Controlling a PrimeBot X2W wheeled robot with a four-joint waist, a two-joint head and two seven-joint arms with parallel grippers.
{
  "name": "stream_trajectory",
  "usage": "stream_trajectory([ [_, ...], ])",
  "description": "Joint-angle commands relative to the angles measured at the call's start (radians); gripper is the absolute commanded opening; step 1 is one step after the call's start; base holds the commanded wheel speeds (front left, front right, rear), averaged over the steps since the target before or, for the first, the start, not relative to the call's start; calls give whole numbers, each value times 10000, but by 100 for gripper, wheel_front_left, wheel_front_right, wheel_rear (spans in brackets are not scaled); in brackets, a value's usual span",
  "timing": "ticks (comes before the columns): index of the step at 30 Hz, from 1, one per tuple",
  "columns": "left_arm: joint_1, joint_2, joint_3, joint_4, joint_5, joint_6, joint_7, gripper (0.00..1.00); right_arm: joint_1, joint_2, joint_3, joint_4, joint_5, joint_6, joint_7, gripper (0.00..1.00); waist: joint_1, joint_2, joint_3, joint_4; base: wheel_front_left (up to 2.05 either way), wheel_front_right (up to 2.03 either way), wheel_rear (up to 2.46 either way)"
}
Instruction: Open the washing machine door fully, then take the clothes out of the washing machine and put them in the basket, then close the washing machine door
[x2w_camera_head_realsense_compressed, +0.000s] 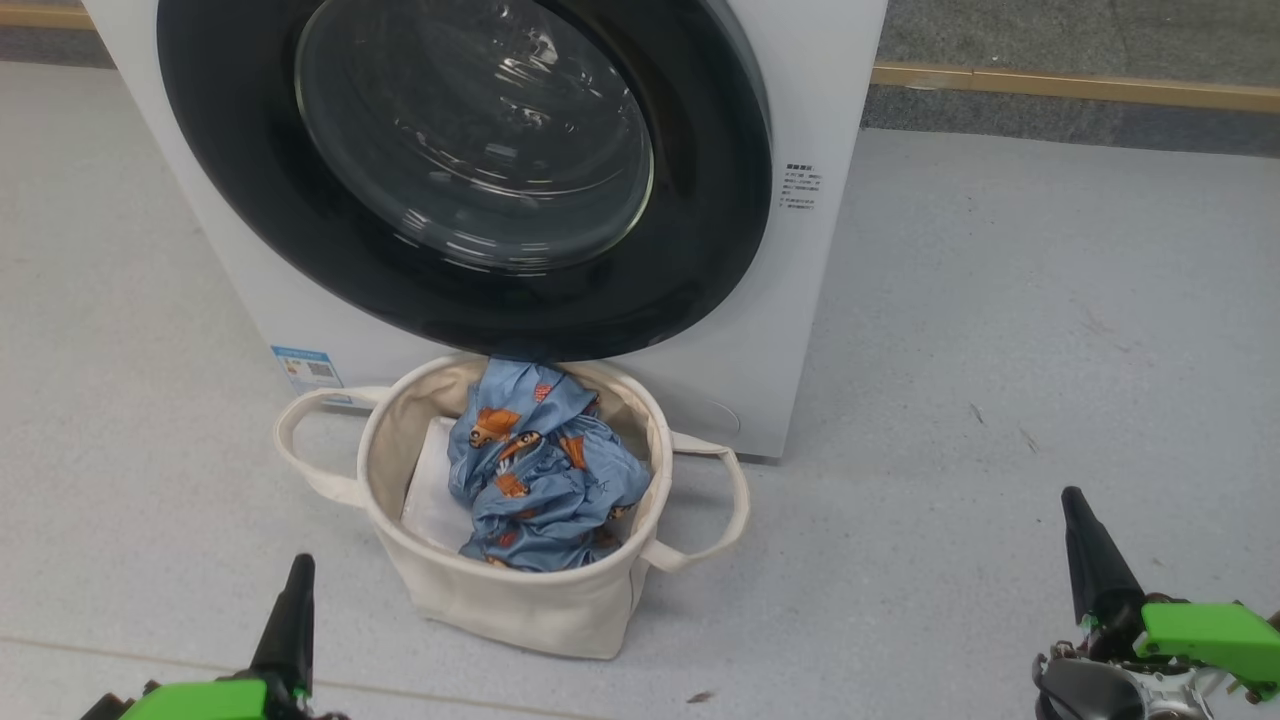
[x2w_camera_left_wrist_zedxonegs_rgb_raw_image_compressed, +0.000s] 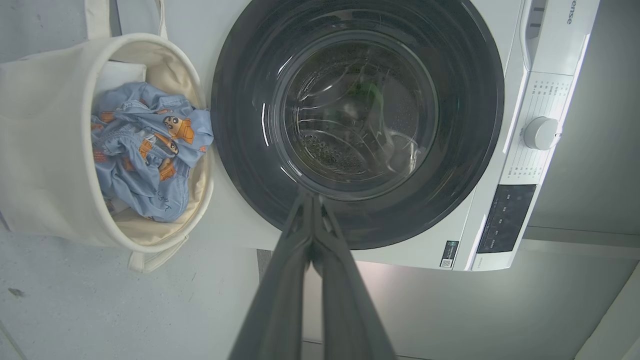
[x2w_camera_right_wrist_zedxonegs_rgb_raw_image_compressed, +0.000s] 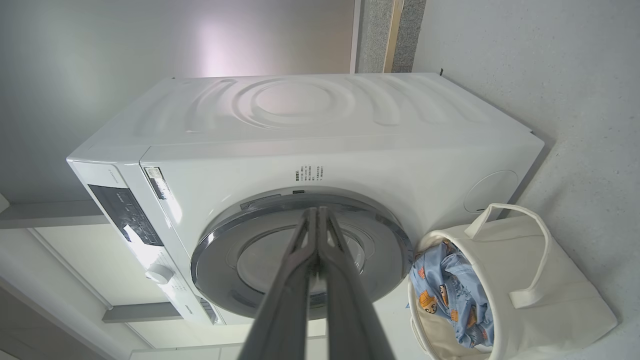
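1. I am holding my left gripper (x2w_camera_left_wrist_zedxonegs_rgb_raw_image_compressed: 310, 200) low at the near left. Its two dark fingers are pressing together with nothing between them, and they are aiming toward the washing machine door (x2w_camera_head_realsense_compressed: 235, 160).
2. The basket (x2w_camera_head_realsense_compressed: 520, 600) is standing on the grey floor (x2w_camera_head_realsense_compressed: 1000, 350) just in front of the washing machine (x2w_camera_head_realsense_compressed: 820, 100), below the door. Its two loop handles are sticking out to either side.
3. The clothes (x2w_camera_head_realsense_compressed: 540, 470) are lying crumpled inside the basket, filling its middle and right side. A plain white sheet (x2w_camera_head_realsense_compressed: 430, 490) is lying beside them on the left.
4. The door is sitting shut against the machine's white front, and the steel drum is showing through its glass bowl.
5. I am holding my right gripper (x2w_camera_right_wrist_zedxonegs_rgb_raw_image_compressed: 316, 212) at the near right, well apart from the basket. Its fingers are pressing together on nothing.
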Motion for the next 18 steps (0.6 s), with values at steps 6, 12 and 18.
stream_trajectory([
  [6, -427, 51, 344, -381, -39, -69, 50, 0, -146, -58, 194, -382, 55, 2, 77, 0, 0, 0, 0, 0, 0, 0, 0],
  [12, -427, 51, 344, -381, -39, -69, 50, 0, -146, -58, 194, -382, 55, 2, 76, 0, 0, 0, 0, 0, 0, 0, 0],
  [18, -427, 51, 343, -381, -39, -69, 50, 0, -146, -58, 194, -382, 55, 2, 76, 0, 0, 0, 0, 0, 0, 0, 0],
])
